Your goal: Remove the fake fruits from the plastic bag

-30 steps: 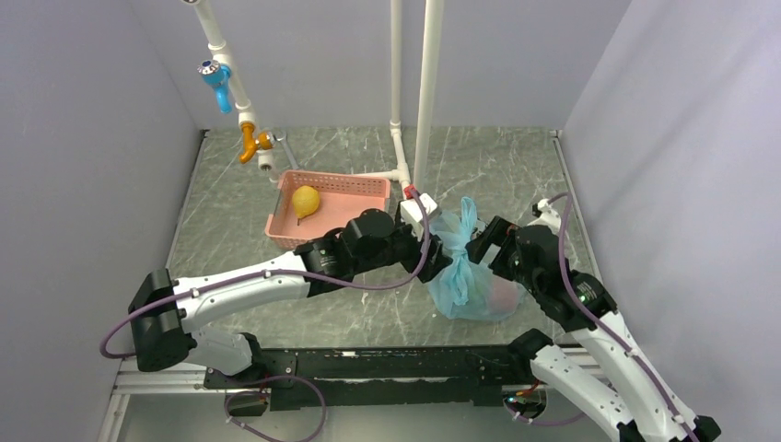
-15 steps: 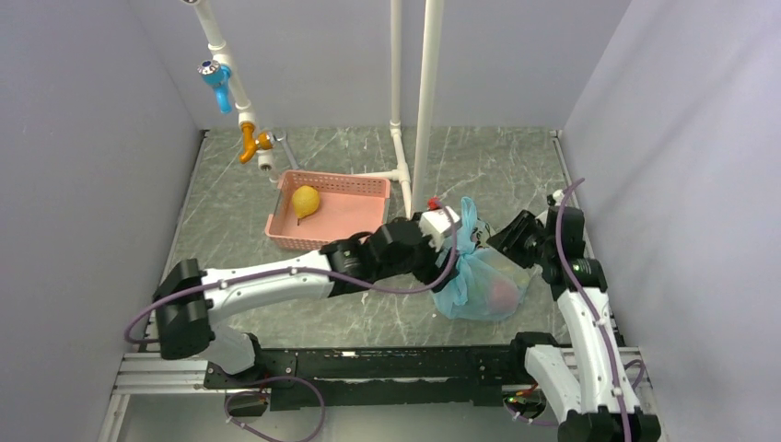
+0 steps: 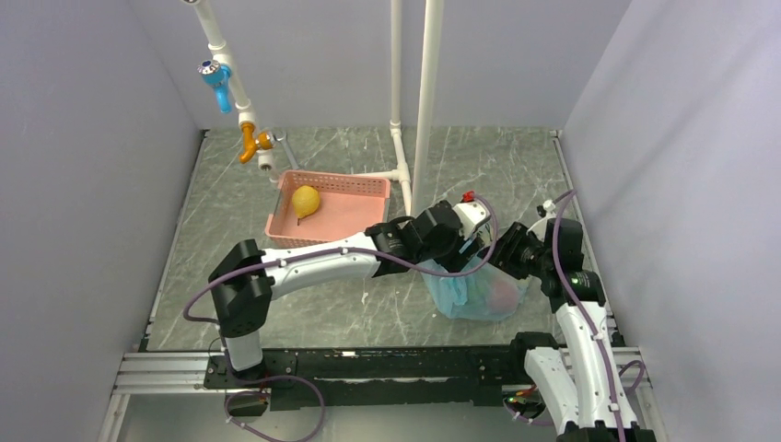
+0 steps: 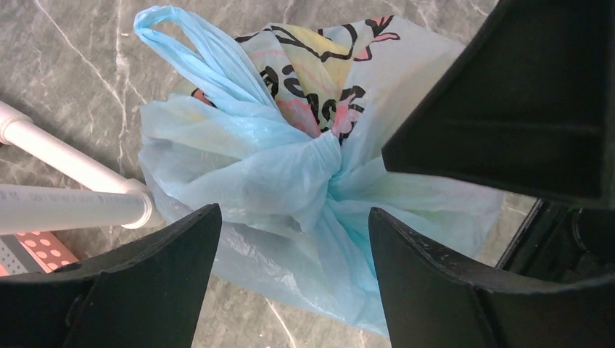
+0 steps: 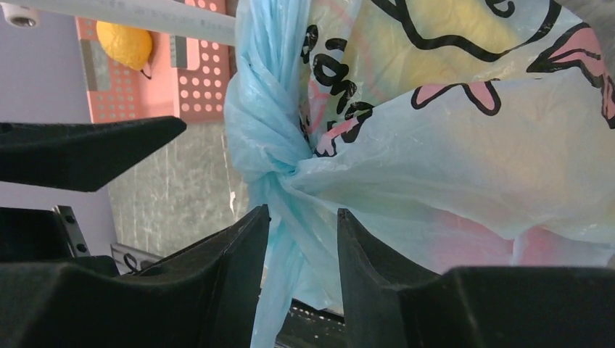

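The light-blue plastic bag sits knotted on the marble floor, right of centre, with a cartoon print on its side. A reddish fruit shows dimly through it; other fruits inside are hidden. My left gripper hovers open over the bag, its jaws wide on either side of the knot without touching it. My right gripper is part open around the twisted plastic just below the knot. A yellow pear lies in the pink basket.
White pipes rise just behind the bag, and one runs along the floor beside it. A blue tap and an orange valve hang on the slanted pipe at back left. Grey walls close in on both sides.
My left arm has stretched right until its gripper is over the bag's knot. My right gripper has narrowed from wide open onto the bag's twisted neck, and has come down a little.
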Motion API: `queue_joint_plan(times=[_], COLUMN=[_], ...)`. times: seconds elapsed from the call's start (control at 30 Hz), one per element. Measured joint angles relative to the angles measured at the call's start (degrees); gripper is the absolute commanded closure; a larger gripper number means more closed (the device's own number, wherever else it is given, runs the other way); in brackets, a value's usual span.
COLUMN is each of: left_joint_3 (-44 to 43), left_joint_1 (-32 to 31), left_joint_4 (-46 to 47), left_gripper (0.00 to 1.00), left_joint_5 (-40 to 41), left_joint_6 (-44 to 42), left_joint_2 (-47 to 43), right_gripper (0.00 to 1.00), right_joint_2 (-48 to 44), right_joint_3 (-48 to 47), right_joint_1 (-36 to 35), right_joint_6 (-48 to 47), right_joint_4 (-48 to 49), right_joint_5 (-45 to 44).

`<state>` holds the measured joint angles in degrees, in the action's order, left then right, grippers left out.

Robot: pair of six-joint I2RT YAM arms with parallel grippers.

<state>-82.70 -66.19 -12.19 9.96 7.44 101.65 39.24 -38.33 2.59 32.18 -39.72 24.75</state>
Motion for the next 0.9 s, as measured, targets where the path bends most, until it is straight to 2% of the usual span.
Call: queue_joint_plan(times=[0.07,0.33,0.47,0.6,0.7,0.8,0.83,0.9], left_joint_3=[-1.46,-6.75,-6.73,-7.37,-7.72,-8.68,-9.07,-9.66], left_joint_1=[0.31,2.08,2.75,2.67,2.62,2.62,2.62,2.62], left_joint_4=[-0.68,-2.47,-2.32,-2.36,-2.78,-4.00,-4.46,-5.14], left_gripper=[0.34,0.30,0.36,0.58,0.57,0.62,0.68,0.98], left_joint_5=[0.00,-0.87,-2.99,-4.50,-5.33,-6.10,-6.29,-6.82], left_joint_6=[-0.76,-0.70,-0.20,0.00,0.31,0.26,0.28,0.20], left_joint_2=[1.31,5.09,5.14,6.54,7.82,9.27,9.53,9.75], right_gripper=[0.57,0.57,0.57,0.55,0.50,0.50,0.49,0.49], right_joint_2=[0.66,2.25,2.34,2.38,2.40,3.21,3.67,4.87], right_joint_3=[0.96,3.85,3.82,3.54,3.50,3.41,3.30,3.10], right_joint_1=[0.00,0.00,0.00,0.00,0.00,0.00,0.00,0.00], right_joint_6=[-0.28,-0.66,-1.09,-1.09,-1.16,-1.92,-2.23,-2.89], right_joint_4=[1.01,2.75,2.95,3.19,3.87,4.33,4.26,4.22], right_joint_5=[0.70,4.09,3.98,3.89,4.11,5.46,5.86,6.51])
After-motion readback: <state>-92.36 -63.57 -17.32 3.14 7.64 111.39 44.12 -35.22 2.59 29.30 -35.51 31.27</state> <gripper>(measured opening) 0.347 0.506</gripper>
